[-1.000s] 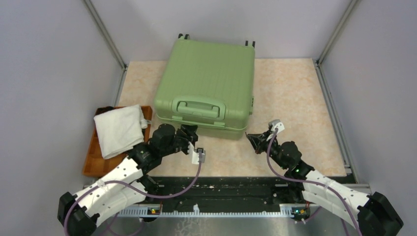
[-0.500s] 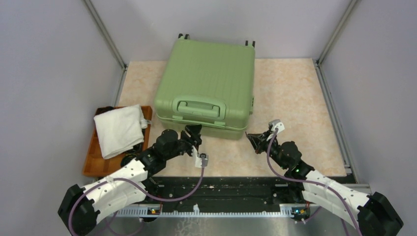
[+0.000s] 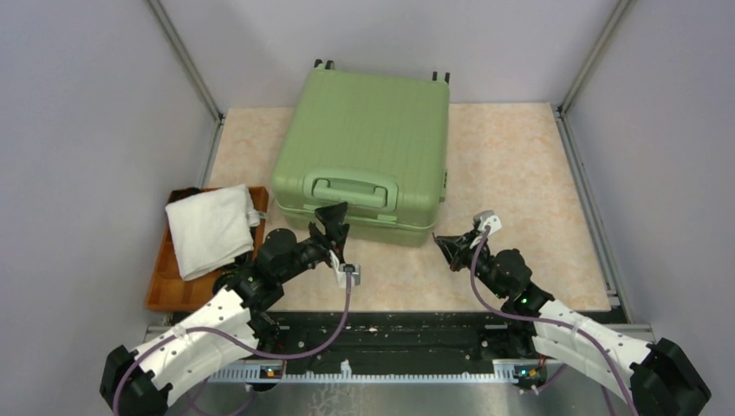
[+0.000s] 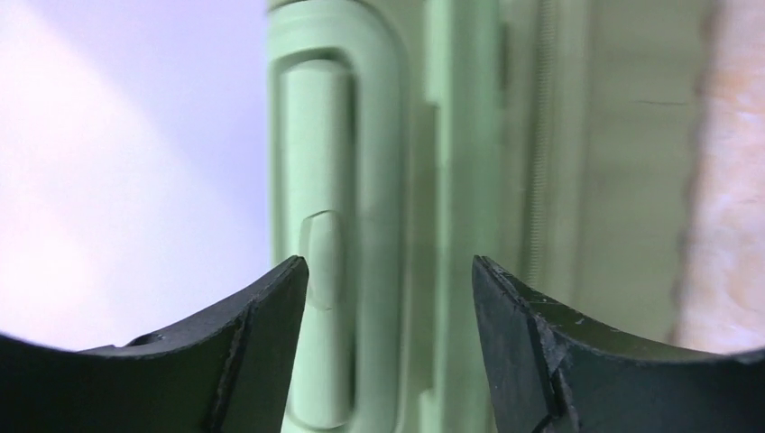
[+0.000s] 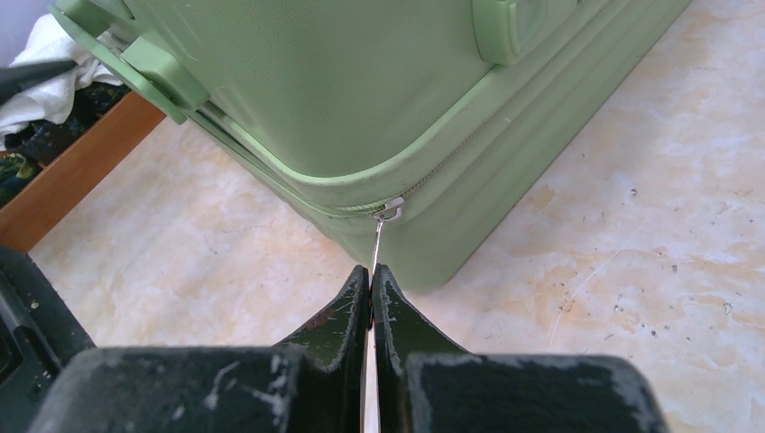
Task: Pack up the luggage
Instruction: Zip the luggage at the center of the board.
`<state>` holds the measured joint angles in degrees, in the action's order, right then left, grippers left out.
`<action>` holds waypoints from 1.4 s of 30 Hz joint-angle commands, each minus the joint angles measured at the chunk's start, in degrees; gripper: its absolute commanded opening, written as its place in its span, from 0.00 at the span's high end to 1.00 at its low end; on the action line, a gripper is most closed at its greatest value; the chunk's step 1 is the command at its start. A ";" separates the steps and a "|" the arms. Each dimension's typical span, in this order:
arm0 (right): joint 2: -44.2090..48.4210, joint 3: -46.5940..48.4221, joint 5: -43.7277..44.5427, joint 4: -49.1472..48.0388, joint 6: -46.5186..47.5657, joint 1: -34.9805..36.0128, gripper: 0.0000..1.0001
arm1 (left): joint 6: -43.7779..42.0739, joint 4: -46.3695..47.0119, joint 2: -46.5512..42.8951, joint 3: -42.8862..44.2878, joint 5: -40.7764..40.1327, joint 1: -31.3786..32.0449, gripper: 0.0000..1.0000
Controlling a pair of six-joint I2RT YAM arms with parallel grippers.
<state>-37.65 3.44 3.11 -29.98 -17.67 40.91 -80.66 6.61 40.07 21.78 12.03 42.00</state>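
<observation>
Two fingers [image 5: 343, 311] of the right gripper [image 5: 371, 272] are pressing tightly together and pinching the thin metal zip pull [image 5: 376, 242] between their tips. The pull is hanging from its slider [image 5: 389, 209], which is sitting on the zip line at the near right corner of the luggage [image 5: 343, 90]. In the top view the right gripper [image 3: 444, 245] is resting just beside that corner, with its arm reaching in from the near right.

Left gripper [image 4: 388, 271]: its fingers [image 4: 262, 316] are standing wide apart and holding nothing. They are framing the green handle [image 4: 329, 244] on the near face of the luggage. Whether they are touching the shell cannot be told. In the top view the left gripper [image 3: 334, 218] is pointing at that near face, just below the handle [image 3: 351, 191].

Luggage [image 3: 373, 130]: it is lying flat and closed, ribbed shell up, in the middle of the table [image 3: 520, 173]. Its black wheels [image 3: 319, 63] are reaching the far edge.

Other items: a brown tray [image 3: 158, 290] is sitting at the left edge, toward the near left corner, near the luggage but apart from it. A folded white towel [image 3: 208, 230] is lying in the tray and covering its far part.
</observation>
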 commanded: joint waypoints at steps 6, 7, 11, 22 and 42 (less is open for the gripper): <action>0.59 0.21 -4.64 1.44 -0.96 1.47 1.00 | 3.97 0.01 -0.68 2.69 -0.69 -0.28 0.12; 0.92 0.10 -4.50 1.49 -0.96 1.50 1.00 | 3.76 -1.03 -1.07 2.44 0.00 -0.29 0.11; 1.99 0.05 -4.35 2.25 -0.97 1.52 1.00 | 2.83 -1.55 -2.46 -0.15 0.75 -0.34 0.10; 2.66 -1.24 -4.38 0.56 -2.19 1.54 1.00 | 3.07 12.51 7.28 -1.92 -6.92 -0.34 0.16; 2.93 -1.30 -3.29 2.25 -2.44 1.47 1.00 | 3.53 13.13 8.93 6.46 -5.47 -0.34 0.76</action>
<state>-34.92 2.61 4.95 -29.12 -19.00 40.88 -76.86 14.57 48.88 22.26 9.98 42.68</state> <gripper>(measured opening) 0.007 0.253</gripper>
